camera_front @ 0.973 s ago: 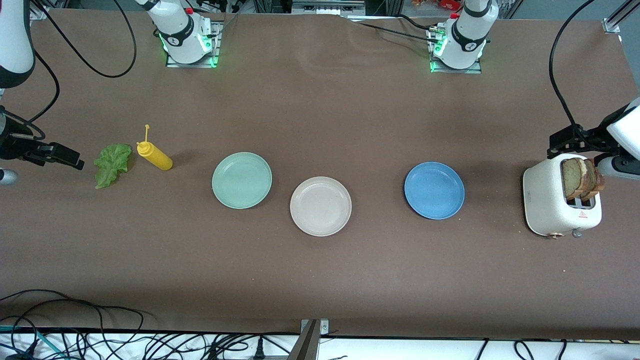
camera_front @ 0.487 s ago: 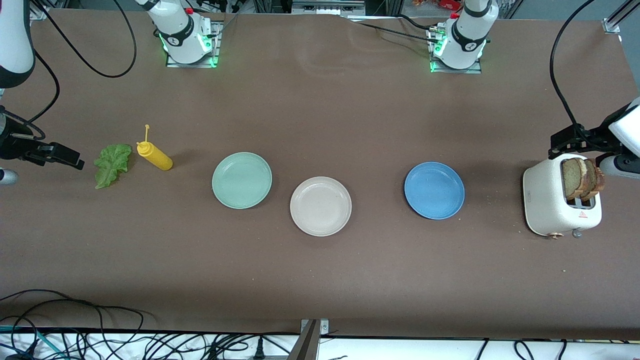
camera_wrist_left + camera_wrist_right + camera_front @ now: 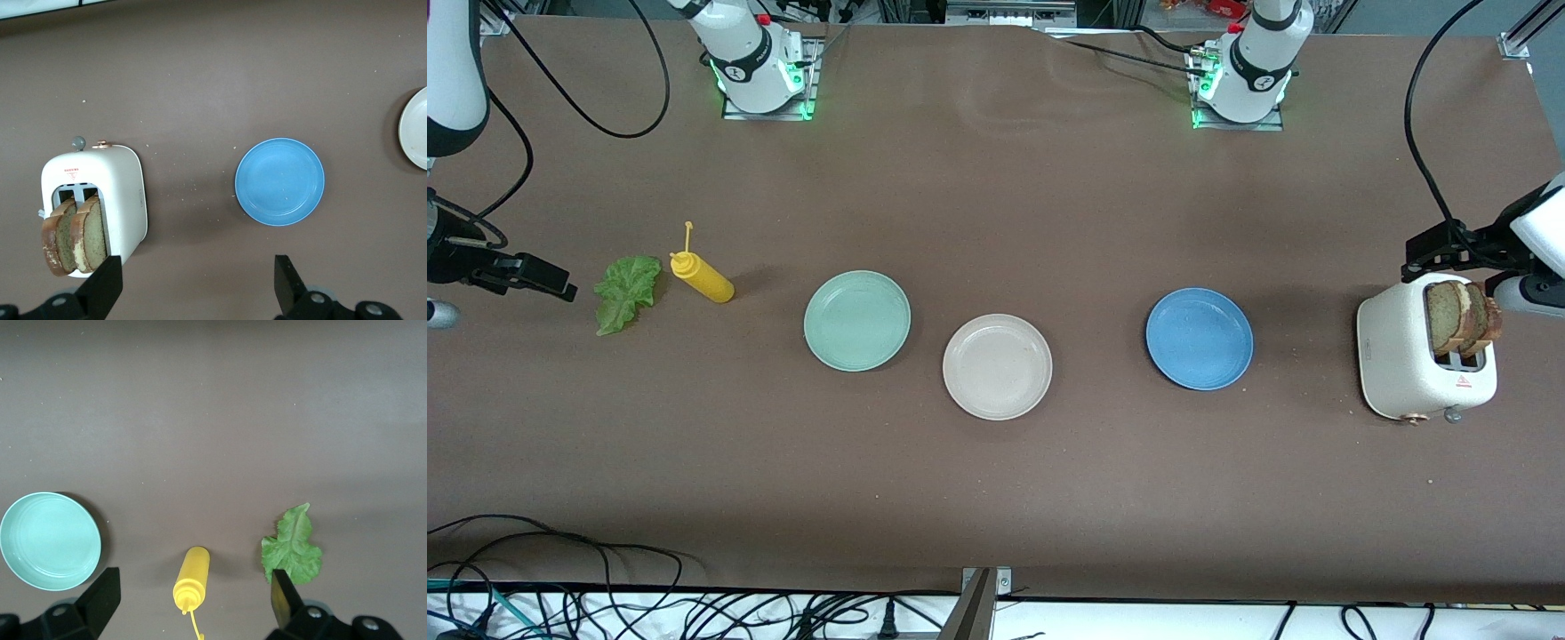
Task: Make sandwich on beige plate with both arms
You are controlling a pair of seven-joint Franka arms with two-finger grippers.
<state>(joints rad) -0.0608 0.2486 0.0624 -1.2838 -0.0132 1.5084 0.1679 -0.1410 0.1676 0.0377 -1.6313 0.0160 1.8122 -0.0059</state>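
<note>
Left gripper (image 3: pixel 193 290): fingers apart, hung beside toaster (image 3: pixel 1423 360); right gripper (image 3: pixel 193 607): fingers apart, by lettuce (image 3: pixel 627 293). No change noted since earlier; beige plate (image 3: pixel 997 404) unloaded.

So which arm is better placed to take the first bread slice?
Probably the left: its gripper, jaws open, is above the toaster holding the bread. The right gripper is over the lettuce.
</note>
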